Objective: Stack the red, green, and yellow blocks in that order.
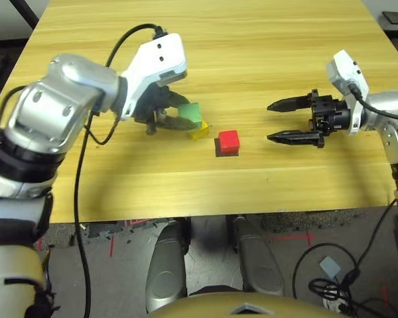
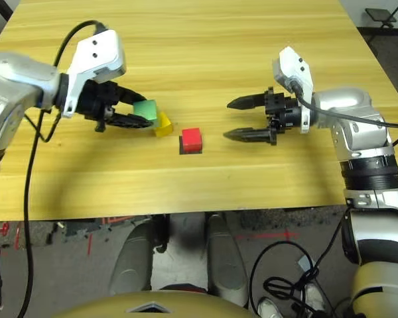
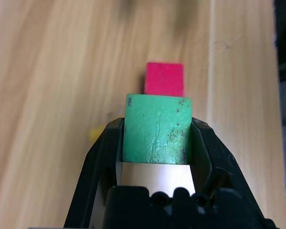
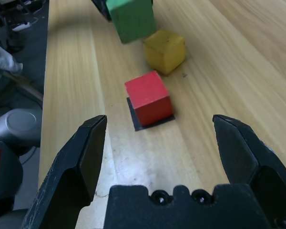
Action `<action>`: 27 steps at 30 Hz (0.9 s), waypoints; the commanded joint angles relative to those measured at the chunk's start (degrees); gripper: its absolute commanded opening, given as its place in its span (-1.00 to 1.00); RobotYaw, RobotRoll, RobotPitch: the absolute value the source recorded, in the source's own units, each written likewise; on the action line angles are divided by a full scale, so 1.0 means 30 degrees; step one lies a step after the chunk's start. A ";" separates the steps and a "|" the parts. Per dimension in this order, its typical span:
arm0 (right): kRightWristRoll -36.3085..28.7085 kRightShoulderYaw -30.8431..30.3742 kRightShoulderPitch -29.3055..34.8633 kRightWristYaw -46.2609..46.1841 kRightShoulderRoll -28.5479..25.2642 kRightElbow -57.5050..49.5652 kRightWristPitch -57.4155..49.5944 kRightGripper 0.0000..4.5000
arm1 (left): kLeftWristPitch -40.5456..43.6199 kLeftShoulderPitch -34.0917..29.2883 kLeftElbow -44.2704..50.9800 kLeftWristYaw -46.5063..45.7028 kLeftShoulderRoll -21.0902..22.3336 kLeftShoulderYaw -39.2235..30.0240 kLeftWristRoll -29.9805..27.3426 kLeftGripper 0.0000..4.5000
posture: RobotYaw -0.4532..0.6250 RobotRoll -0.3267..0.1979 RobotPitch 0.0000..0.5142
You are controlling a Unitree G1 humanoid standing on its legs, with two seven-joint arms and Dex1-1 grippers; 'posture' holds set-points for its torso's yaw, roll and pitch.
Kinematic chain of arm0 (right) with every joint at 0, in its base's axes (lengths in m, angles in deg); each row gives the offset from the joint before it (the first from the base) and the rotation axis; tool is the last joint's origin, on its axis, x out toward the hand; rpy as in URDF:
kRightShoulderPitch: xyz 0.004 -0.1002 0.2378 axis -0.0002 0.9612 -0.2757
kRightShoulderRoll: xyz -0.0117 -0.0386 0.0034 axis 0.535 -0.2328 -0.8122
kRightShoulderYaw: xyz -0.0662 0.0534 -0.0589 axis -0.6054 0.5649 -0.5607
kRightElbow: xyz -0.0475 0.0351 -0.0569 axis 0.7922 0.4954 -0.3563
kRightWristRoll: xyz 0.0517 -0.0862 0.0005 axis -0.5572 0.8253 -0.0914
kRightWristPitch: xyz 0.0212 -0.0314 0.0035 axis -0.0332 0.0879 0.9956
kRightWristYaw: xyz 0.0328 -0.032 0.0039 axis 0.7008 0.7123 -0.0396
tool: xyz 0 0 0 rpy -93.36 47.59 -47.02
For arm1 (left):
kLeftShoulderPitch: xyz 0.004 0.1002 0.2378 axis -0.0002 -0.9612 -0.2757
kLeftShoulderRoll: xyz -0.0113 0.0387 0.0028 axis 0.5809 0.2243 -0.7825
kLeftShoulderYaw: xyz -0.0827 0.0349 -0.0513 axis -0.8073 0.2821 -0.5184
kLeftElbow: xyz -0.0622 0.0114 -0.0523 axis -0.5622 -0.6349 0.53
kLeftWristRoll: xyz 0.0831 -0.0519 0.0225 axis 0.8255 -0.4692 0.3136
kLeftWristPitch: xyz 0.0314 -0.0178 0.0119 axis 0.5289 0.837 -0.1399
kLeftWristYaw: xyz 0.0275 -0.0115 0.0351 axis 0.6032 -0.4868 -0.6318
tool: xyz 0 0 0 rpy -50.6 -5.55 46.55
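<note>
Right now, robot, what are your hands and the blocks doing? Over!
Left gripper shut on green block, lifted off table. Right gripper open, holding nothing. Red block on black patch, top bare; yellow block beside it. Nothing in the way.

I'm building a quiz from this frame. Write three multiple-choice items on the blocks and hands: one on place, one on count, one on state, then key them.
1. Where does the red block sit?
A. On a flat black patch on the table
B. On top of the yellow block
C. Between the right hand's fingers

2. How many blocks rest on the table?
A. One
B. Two
C. Three

3. What is the left hand doing?
A. Hanging open
B. Shut on the green block
C. Shut on the yellow block

Key: 1 A, since the patch's dark edge shows under the red block. 2 B, since the red block and yellow block rest there while the green one is held above the surface. 3 B, since green fills the gap between its fingers; the right hand is open.
</note>
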 commanded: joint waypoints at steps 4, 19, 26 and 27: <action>-0.0642 0.0458 0.0825 0.0305 -0.0457 -0.1231 0.0278 1.00 | -0.0575 0.0773 -0.1466 -0.0193 -0.1925 0.0662 0.0776 -0.08 | -0.13 0.55 0.04; -0.0652 0.0636 0.1124 0.0032 -0.0894 -0.1359 0.0523 1.00 | 0.0628 0.0434 -0.1169 -0.0899 -0.4268 0.1280 0.1148 -0.08 | -0.20 0.57 0.06; -0.0691 0.0619 0.1129 -0.0186 -0.0797 -0.1425 0.0433 1.00 | 0.0845 0.0051 -0.0695 -0.0976 -0.4277 0.1625 0.1177 -0.08 | -0.19 0.58 0.08; -0.0709 0.0614 0.1135 -0.0209 -0.0795 -0.1452 0.0410 1.00 | 0.0862 0.0045 -0.0660 -0.1000 -0.4285 0.1620 0.1176 -0.08 | -0.19 0.58 0.08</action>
